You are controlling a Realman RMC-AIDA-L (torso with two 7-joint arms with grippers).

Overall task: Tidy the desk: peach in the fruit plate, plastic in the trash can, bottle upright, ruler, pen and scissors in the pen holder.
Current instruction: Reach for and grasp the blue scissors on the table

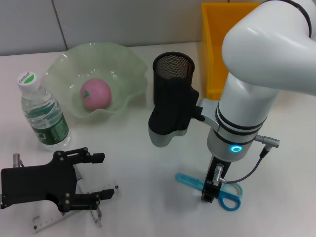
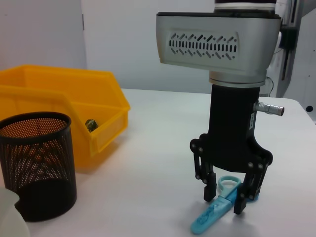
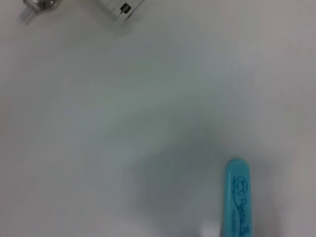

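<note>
Blue scissors [image 1: 224, 191] lie on the white desk near the front right; they also show in the left wrist view [image 2: 213, 216] and the right wrist view [image 3: 237, 197]. My right gripper [image 1: 214, 190] points straight down over them, and the left wrist view shows it [image 2: 224, 196] closed on them with a finger on each side of the handle ring. My left gripper [image 1: 101, 176] is open, low over a clear ruler [image 1: 74, 213] at the front left. The pink peach [image 1: 95, 94] lies in the green plate [image 1: 126, 61]. The bottle [image 1: 43, 112] stands upright. The black mesh pen holder [image 1: 172, 94] stands mid-desk.
The yellow bin [image 1: 213, 54] stands at the back right, with a small crumpled item [image 2: 90, 124] inside it. A small metal-tipped piece [image 1: 18, 159] shows beside the left gripper. The ruler's end [image 3: 121, 7] shows in the right wrist view.
</note>
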